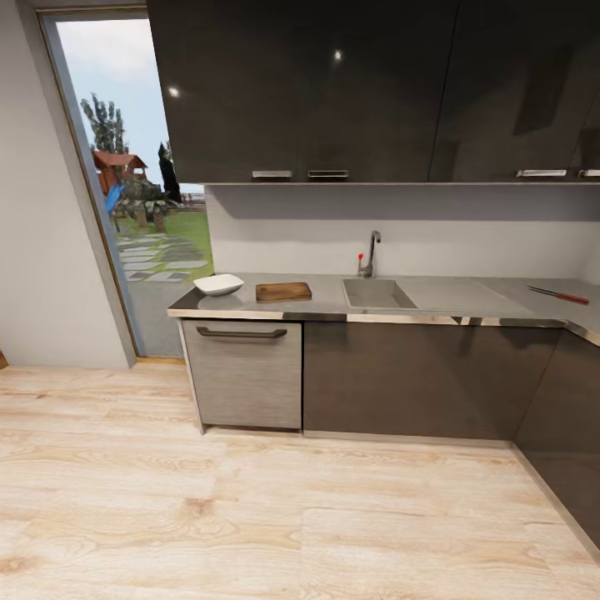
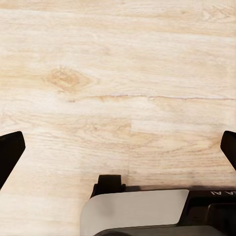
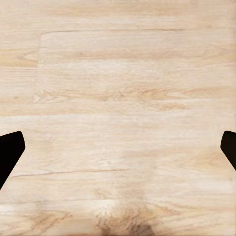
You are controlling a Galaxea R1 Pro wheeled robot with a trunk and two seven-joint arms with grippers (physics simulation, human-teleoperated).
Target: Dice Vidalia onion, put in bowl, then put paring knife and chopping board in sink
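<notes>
- The chopping board (image 1: pixel 283 292) lies flat on the countertop (image 1: pixel 325 305), its long side running along the counter's front edge, between the bowl and the sink
- The bowl (image 1: pixel 218 285), white and square, sits upright just beside the board, toward the counter's end by the glass door (image 1: pixel 142 208), apart from the board
- The sink (image 1: pixel 375 294) is sunk into the counter on the board's other side, with its flat drainboard (image 1: pixel 454 295) stretching away from the board; the chrome tap (image 1: pixel 370 254) stands behind the basin, a red knob on its lever; what lies inside the basin cannot be made out
- A slim knife with a red handle (image 1: pixel 559 294) lies far along the counter past the drainboard, its long axis slanting, handle end toward the corner of the counter, blade toward the sink
- Below the bowl and board is a grey drawer front with a dark bar handle (image 1: pixel 242 333); dark glossy cupboards (image 1: pixel 333 92) hang above
- Pale wood floor (image 1: pixel 250 517) lies between the camera and the cabinets
- Left gripper (image 2: pixel 118 150): dark fingertips at opposite edges of its wrist view, spread wide, holding nothing, over the floor planks
- Right gripper (image 3: pixel 118 150): fingers likewise spread wide, nothing between them, floor beneath
</notes>
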